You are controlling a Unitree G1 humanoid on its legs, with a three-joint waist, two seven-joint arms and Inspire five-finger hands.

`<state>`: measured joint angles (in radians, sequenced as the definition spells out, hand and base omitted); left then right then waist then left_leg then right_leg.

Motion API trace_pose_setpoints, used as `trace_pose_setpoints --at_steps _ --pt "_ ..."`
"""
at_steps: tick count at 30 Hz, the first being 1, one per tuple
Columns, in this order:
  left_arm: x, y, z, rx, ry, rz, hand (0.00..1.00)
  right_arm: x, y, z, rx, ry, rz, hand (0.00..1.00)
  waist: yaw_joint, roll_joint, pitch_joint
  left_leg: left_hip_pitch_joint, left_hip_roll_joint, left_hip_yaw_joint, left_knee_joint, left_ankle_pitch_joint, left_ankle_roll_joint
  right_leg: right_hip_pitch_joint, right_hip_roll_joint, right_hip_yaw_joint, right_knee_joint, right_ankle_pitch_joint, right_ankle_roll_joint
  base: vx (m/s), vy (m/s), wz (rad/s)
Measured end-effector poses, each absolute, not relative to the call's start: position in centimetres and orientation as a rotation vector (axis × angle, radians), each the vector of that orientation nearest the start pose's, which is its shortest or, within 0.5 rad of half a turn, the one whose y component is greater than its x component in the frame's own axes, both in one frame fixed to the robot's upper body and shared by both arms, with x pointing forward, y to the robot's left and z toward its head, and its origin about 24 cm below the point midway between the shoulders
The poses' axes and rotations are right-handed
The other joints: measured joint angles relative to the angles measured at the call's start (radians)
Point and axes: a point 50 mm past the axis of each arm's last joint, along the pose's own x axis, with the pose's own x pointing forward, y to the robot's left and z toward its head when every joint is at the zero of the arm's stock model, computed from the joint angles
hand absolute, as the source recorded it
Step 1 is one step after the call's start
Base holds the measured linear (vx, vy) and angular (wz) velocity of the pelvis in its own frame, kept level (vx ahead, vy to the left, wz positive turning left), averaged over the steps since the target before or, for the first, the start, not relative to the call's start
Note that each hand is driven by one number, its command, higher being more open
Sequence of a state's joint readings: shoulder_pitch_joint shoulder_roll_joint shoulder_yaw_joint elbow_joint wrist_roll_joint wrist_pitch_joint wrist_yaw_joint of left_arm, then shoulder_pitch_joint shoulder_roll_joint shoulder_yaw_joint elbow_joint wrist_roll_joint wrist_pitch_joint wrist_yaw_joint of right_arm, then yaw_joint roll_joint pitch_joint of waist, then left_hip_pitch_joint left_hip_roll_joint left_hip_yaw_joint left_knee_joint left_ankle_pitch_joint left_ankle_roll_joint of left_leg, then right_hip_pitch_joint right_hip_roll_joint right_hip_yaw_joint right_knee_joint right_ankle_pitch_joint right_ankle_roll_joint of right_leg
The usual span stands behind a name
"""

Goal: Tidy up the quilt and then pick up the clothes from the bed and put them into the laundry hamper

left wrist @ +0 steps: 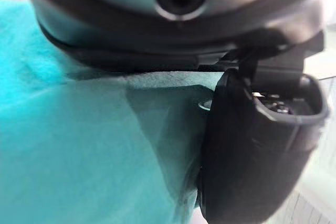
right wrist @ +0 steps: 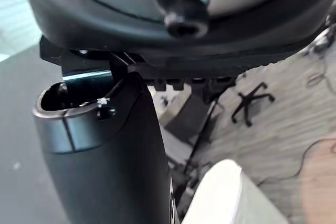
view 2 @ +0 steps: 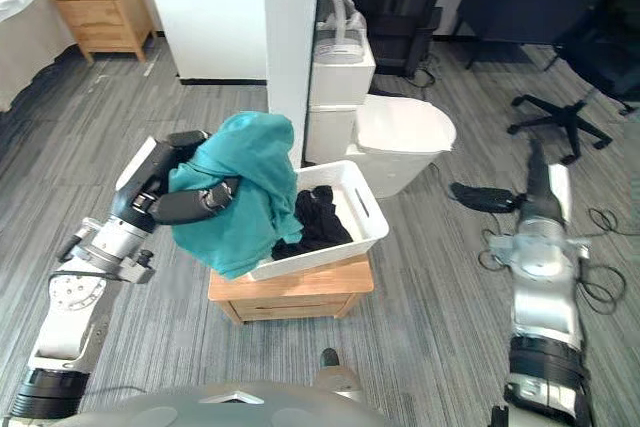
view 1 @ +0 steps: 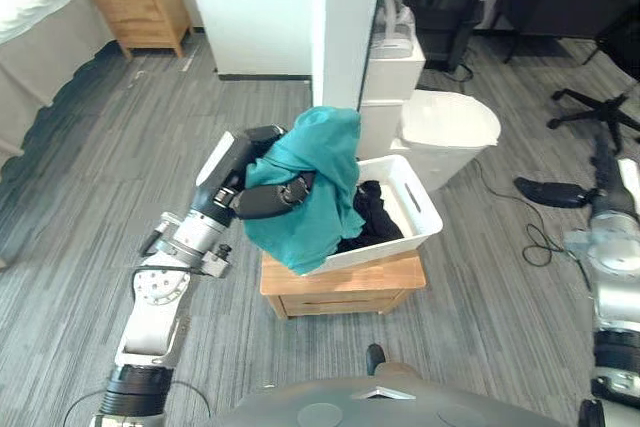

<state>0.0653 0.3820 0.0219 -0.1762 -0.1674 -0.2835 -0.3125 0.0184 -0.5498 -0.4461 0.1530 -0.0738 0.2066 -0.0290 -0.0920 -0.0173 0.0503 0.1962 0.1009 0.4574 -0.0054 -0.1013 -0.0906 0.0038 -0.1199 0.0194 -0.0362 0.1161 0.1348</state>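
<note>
A teal garment hangs draped over my left hand, above the near left corner of the white laundry hamper. The thumb presses across the teal cloth, and the fingers are buried under it. The lower edge of the garment spills over the hamper's rim. Dark clothes lie inside the hamper, which stands on a low wooden nightstand. My right hand is held up at the far right, away from the hamper, with its thumb seen close up.
A white pillar and a white lidded bin stand right behind the hamper. A wooden nightstand and the bed are at the far left. An office chair base lies at the back right.
</note>
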Motion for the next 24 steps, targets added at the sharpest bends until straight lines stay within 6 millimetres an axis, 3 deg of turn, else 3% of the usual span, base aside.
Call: trace_pose_setpoints --at_steps 3,4,5,8,10,15,20,21,24 --pt "25.2 20.4 10.1 0.355 -0.329 -0.275 0.00 19.1 -37.5 6.3 -0.458 0.281 -0.589 1.00 -0.028 0.000 -0.009 0.021 0.003 0.043 -0.002 -0.010 -0.011 -0.001 0.011 0.043 0.000 0.000 0.000 -0.06 -0.013 -0.50" --pt "26.2 21.2 9.2 0.405 -0.284 -0.209 0.00 16.8 -37.8 4.7 -0.397 0.320 -0.609 1.00 -0.054 0.001 -0.025 0.026 0.013 0.078 0.005 -0.035 -0.018 -0.005 0.023 0.072 -0.001 0.000 0.000 -0.06 -0.016 -0.50" --pt "26.3 21.4 8.9 0.424 -0.270 -0.188 0.00 15.8 -37.9 4.1 -0.377 0.338 -0.617 1.00 -0.063 0.001 -0.031 0.030 0.016 0.088 0.005 -0.043 -0.016 -0.006 0.027 0.076 -0.002 0.000 0.000 -0.07 -0.036 -0.53" --pt "26.4 22.2 7.2 0.497 -0.212 -0.129 0.00 11.2 -38.8 1.3 -0.313 0.447 -0.676 1.00 -0.098 0.003 -0.062 0.041 0.030 0.168 -0.002 -0.053 -0.027 -0.029 0.048 0.126 -0.003 -0.005 -0.008 -0.01 -0.049 -0.47" --pt "26.6 22.8 5.5 0.544 -0.138 -0.096 0.00 7.2 -39.4 -1.0 -0.242 0.547 -0.743 1.00 -0.140 0.006 -0.065 0.057 0.037 0.218 -0.020 -0.046 -0.042 -0.039 0.063 0.153 -0.004 -0.007 -0.012 0.01 -0.079 -0.34" --pt "26.4 23.9 2.6 0.559 0.001 -0.066 0.00 2.4 -38.2 -4.3 -0.134 0.655 -0.780 1.00 -0.182 0.001 -0.067 0.068 0.039 0.274 -0.030 -0.034 -0.057 -0.061 0.087 0.207 -0.003 -0.002 -0.020 -0.01 -0.047 -0.31" --pt "26.2 24.6 0.7 0.588 0.105 -0.042 0.00 0.0 -35.3 -7.2 -0.015 0.698 -0.774 1.00 -0.197 -0.009 -0.064 0.095 0.035 0.333 -0.033 -0.040 -0.072 -0.071 0.108 0.268 -0.003 0.000 -0.023 -0.02 -0.023 -0.38" --pt "26.2 24.5 0.4 0.614 0.115 -0.043 1.00 -0.3 -34.5 -7.8 0.008 0.710 -0.763 1.00 -0.207 -0.009 -0.063 0.095 0.033 0.335 -0.034 -0.041 -0.073 -0.074 0.109 0.273 -0.003 0.000 -0.023 -0.02 -0.027 -0.20" --pt "26.6 24.7 -0.1 0.652 0.167 -0.031 1.00 -0.7 -32.4 -9.0 0.040 0.740 -0.713 1.00 -0.214 -0.009 -0.058 0.094 0.033 0.349 -0.028 -0.051 -0.076 -0.084 0.114 0.292 -0.001 0.000 -0.023 -0.03 -0.034 -0.18"
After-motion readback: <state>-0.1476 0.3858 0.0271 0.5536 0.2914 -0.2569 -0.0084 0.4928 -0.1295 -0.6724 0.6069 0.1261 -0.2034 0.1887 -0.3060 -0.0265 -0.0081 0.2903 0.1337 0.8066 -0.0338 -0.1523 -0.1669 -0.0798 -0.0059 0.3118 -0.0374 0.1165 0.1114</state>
